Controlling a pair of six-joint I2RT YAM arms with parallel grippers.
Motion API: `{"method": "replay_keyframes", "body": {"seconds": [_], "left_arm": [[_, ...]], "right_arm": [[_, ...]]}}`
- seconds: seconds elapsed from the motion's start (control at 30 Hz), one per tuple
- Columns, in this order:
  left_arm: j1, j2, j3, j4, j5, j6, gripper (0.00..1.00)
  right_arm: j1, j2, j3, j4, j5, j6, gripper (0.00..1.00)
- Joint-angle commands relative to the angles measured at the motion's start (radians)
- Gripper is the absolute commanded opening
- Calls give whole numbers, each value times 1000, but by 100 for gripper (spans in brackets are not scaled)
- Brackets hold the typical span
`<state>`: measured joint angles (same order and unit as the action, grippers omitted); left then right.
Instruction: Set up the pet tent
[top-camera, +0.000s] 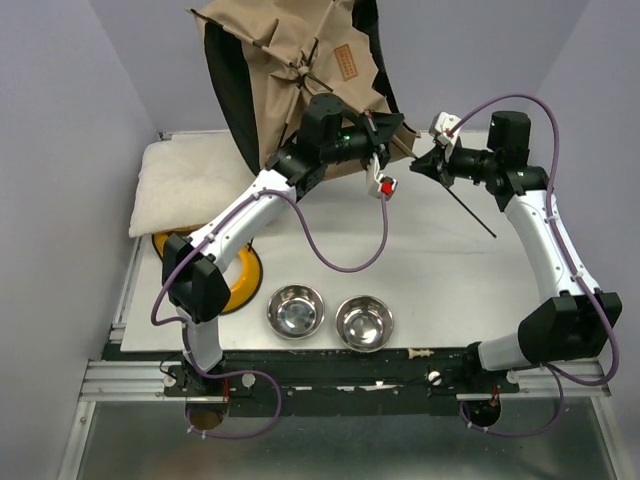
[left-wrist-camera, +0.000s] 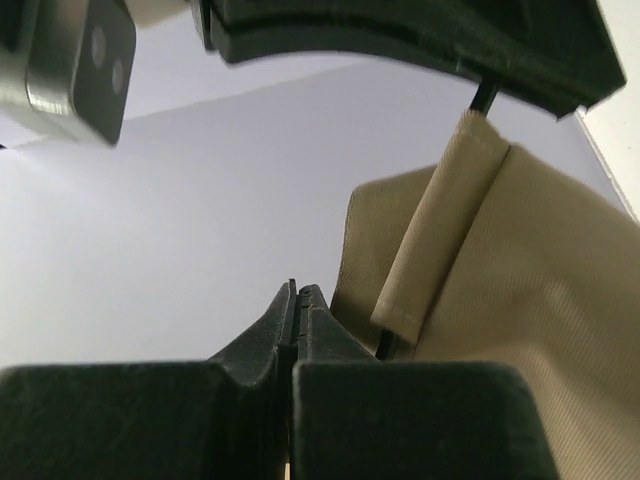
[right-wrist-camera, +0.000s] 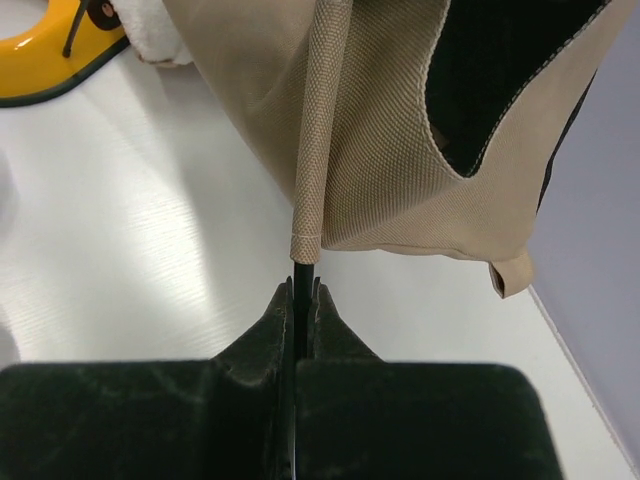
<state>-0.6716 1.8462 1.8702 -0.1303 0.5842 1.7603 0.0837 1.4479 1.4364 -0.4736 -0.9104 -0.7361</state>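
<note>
The pet tent (top-camera: 290, 70) is a tan fabric tent with black trim and a brown label patch (top-camera: 345, 62), half collapsed and leaning at the back of the table. My left gripper (top-camera: 388, 135) is at its lower right edge. In the left wrist view the jaws (left-wrist-camera: 297, 290) are shut with nothing visible between them, and the tent's tan pole sleeve (left-wrist-camera: 440, 220) is just to their right. My right gripper (top-camera: 422, 165) is shut on a thin black pole (right-wrist-camera: 303, 272) where it leaves a tan sleeve (right-wrist-camera: 318, 120). The pole's free end (top-camera: 478, 222) sticks out behind the gripper. The pompom is hidden.
A cream fluffy cushion (top-camera: 190, 185) lies at the back left, with a yellow object (top-camera: 243, 282) in front of it. Two steel bowls (top-camera: 296, 310) (top-camera: 364, 322) sit near the front edge. Lilac walls close in the back and sides.
</note>
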Motion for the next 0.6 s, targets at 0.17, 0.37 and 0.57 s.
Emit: {"method": "replay_keyframes", "body": {"seconds": [0.17, 0.37, 0.57], "left_arm": [[69, -112, -142, -26, 61, -36, 25], [38, -183, -164, -249, 79, 2, 47], [38, -131, -98, -244, 5, -35, 52]], "right_arm": [[-78, -54, -22, -33, -91, 4, 0], [-78, -43, 21, -85, -156, -26, 1], [-73, -64, 1, -141, -176, -92, 1]]}}
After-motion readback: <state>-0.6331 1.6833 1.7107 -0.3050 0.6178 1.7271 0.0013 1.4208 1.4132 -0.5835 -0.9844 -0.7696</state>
